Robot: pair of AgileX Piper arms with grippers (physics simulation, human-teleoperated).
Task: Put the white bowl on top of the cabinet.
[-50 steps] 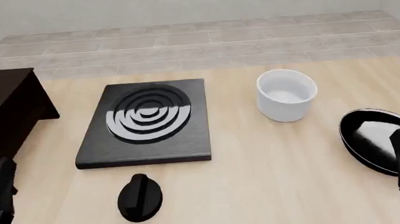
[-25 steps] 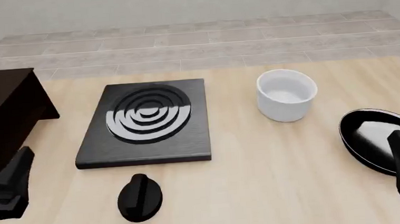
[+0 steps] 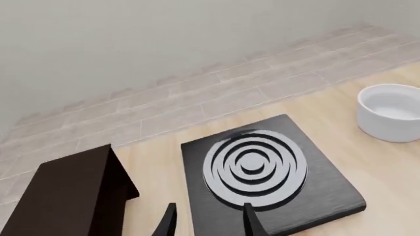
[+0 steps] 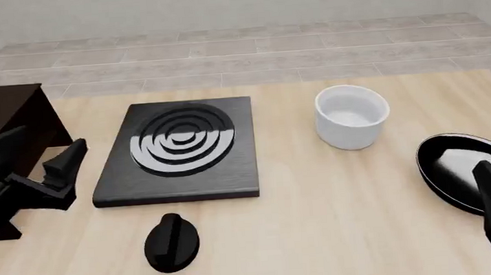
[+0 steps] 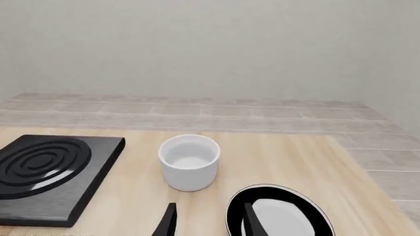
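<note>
White bowl [image 4: 352, 117] is seen upright on the table [image 4: 338, 222], right of the black stove plate [image 4: 179, 150] and behind the black pan [image 4: 465, 169], apart from both. The cabinet [image 4: 4, 138] stands at the table's far left, and nothing is seen on the part of its top that is in view. The task is judged to be at its start: the bowl has not been grasped, lifted or carried, so the whole pick and the placing on the cabinet are left to be done.

The left gripper [image 4: 38, 166] is held just in front of the cabinet, beside the stove plate's left edge, with its fingers spread apart and nothing between them. The bowl lies well apart from it, across the stove plate. The right gripper [image 5: 206, 221] is low at the table's near right edge, next to the pan; its two fingertips are shown parted and empty in the right wrist view, and the bowl sits ahead of them, slightly toward the stove plate side. The bowl is judged to be nearer to the right gripper. A black knob [image 4: 172, 242] lies near the front edge.
</note>
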